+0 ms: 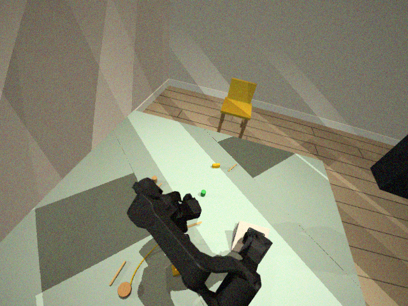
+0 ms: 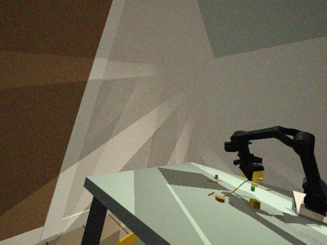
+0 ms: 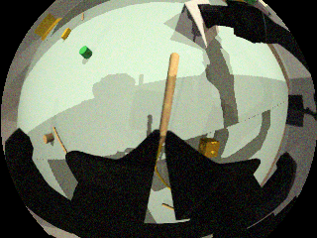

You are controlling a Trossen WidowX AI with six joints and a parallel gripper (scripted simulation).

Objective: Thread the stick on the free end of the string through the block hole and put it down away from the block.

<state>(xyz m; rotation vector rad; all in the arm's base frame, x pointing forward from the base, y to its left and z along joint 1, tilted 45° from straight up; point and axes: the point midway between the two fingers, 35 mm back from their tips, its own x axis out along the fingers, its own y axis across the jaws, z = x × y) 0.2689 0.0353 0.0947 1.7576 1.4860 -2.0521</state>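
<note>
My gripper point(image 1: 185, 226) point(image 2: 249, 178) point(image 3: 161, 134) is shut on the thin wooden stick point(image 1: 195, 224) point(image 2: 256, 179) point(image 3: 169, 91) and holds it above the table, pointing away from the fingers. The yellow string point(image 1: 141, 263) point(image 2: 235, 188) runs from the stick down to the round wooden button point(image 1: 123, 289) point(image 2: 219, 198), which lies flat on the table. The wooden block point(image 2: 254, 203) point(image 3: 209, 147) with the hole stands on the table, below and to one side of the gripper. In the top view the arm hides most of the block point(image 1: 174, 271).
A loose stick point(image 1: 117, 273) point(image 2: 210, 193) lies near the button. A green cylinder point(image 1: 203, 192) point(image 2: 252, 188) point(image 3: 85, 52), a small yellow piece point(image 1: 215, 165) and a short stick point(image 1: 232, 167) lie farther out. A small wooden cylinder point(image 1: 153, 178) point(image 2: 216, 176) and a white pad point(image 1: 252, 229) are there too.
</note>
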